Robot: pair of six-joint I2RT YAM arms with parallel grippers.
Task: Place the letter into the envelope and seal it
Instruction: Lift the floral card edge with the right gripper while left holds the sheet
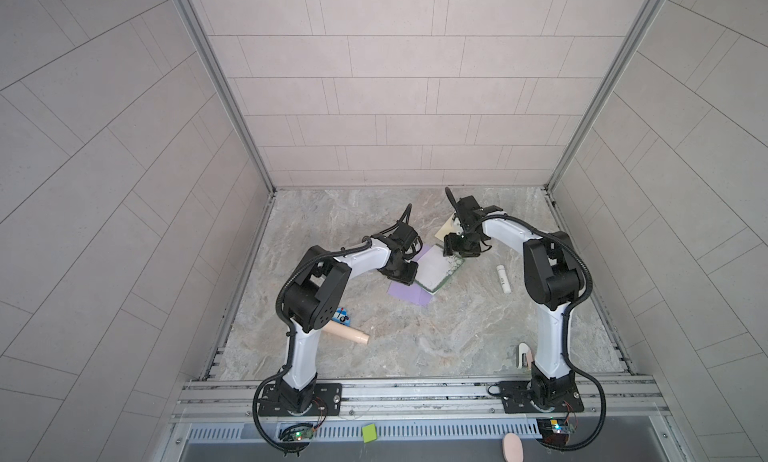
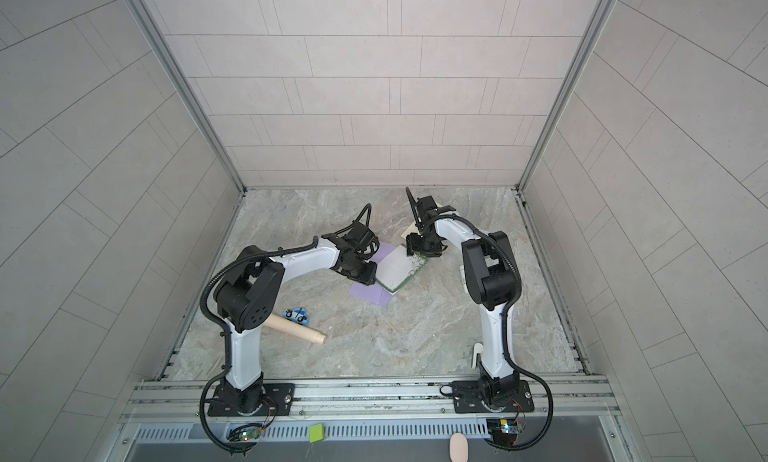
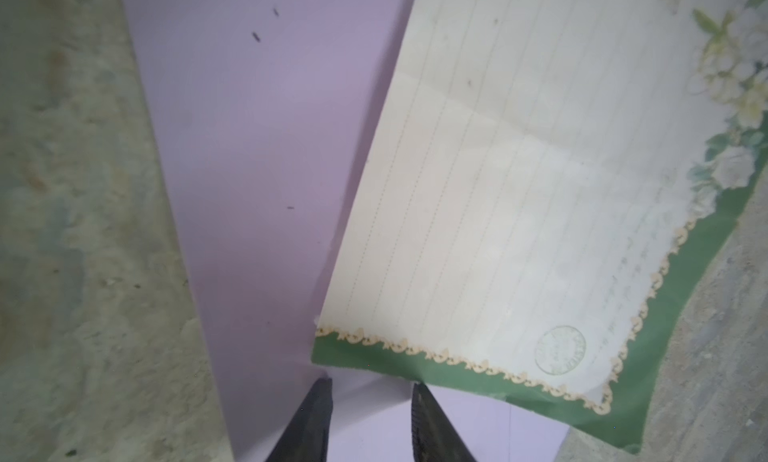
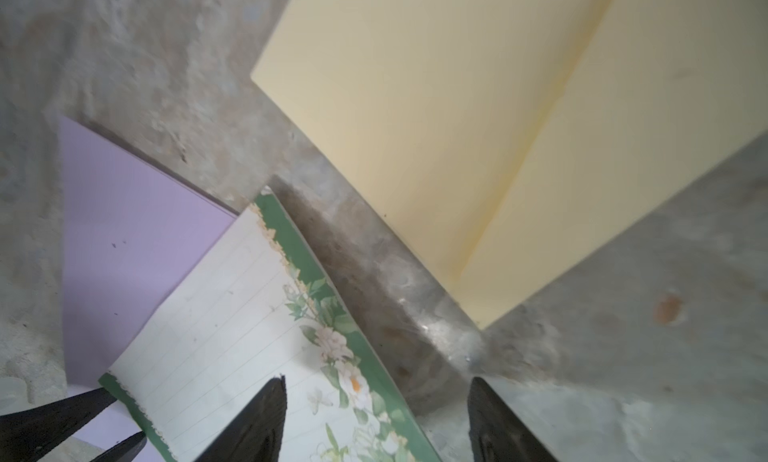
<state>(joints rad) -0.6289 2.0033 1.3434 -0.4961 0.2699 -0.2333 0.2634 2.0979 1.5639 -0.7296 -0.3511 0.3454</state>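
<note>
Letter (image 1: 437, 268) (lined sheet, green floral border) lying flat, partly on top of the purple envelope (image 1: 409, 295) and partly on the table (image 1: 374, 339). Left gripper (image 3: 370, 397), as I read it, is released, its jaws partly apart over the envelope at the letter's corner. Right gripper (image 4: 376, 397) has its jaws wide apart, straddling the letter's floral edge and grasping nothing. A yellow sheet (image 4: 457, 127) lies near that edge. A white tube (image 1: 503, 279) lies to the right, well apart.

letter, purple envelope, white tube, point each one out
letter (image 1: 435, 267), in a top view, middle of the lined sheet
purple envelope (image 3: 257, 148), left wrist view, bare face beside the letter
white tube (image 1: 503, 279), in a top view, mid body
</note>
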